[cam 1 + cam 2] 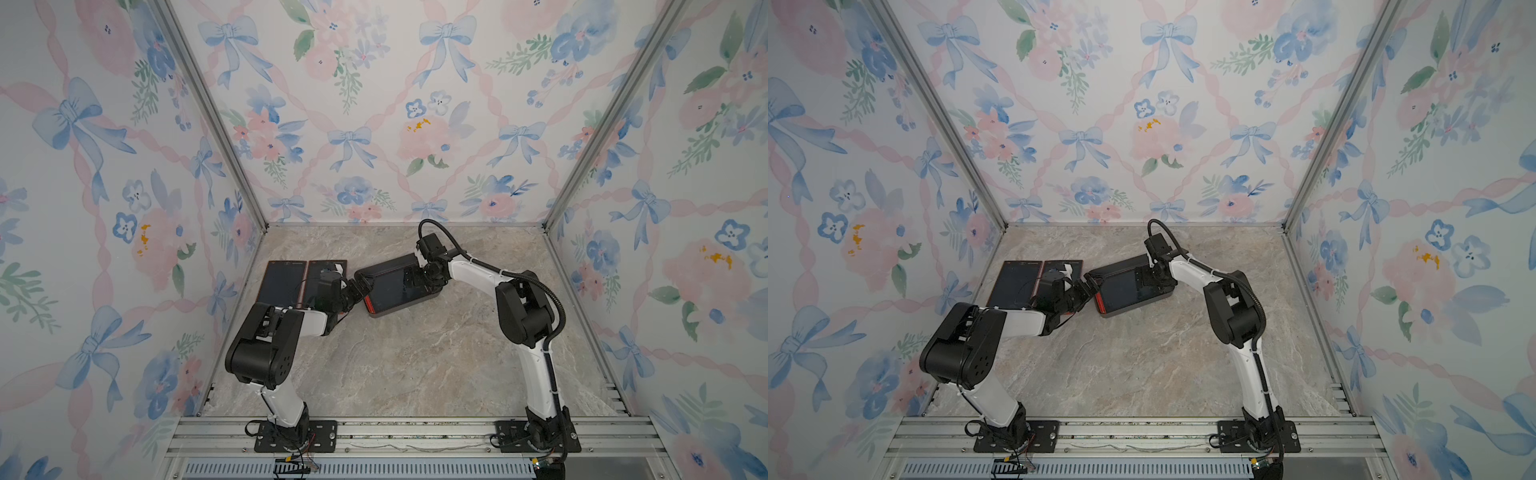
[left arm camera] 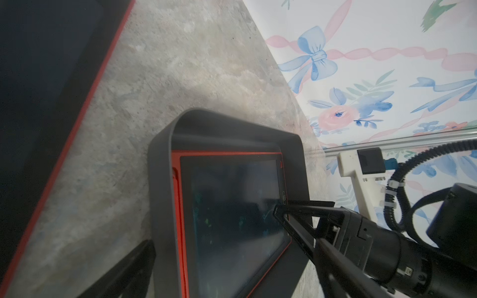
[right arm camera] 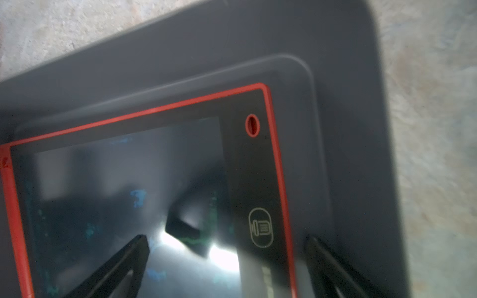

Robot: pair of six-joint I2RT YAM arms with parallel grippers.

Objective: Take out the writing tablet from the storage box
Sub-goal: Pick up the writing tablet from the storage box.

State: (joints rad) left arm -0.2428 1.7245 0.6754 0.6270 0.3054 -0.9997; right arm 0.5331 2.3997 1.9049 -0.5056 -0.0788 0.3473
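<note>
No legible words; only a ringed trash-can sign [image 3: 260, 227] printed on the writing tablet [image 3: 103, 180], on its black bezel.

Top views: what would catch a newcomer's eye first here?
The floral wallpaper with blue bows covers all three walls. Mid-table, two open hands meet at a dark grey box holding a red-edged tablet: left hand at one end, right hand over the other. Two more tablets lie side by side further left.

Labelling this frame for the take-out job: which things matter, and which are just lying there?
Job: box; tablet inside it; left gripper and right gripper, both open.
Lying about: two other tablets, flat, side by side, outside the box.
</note>
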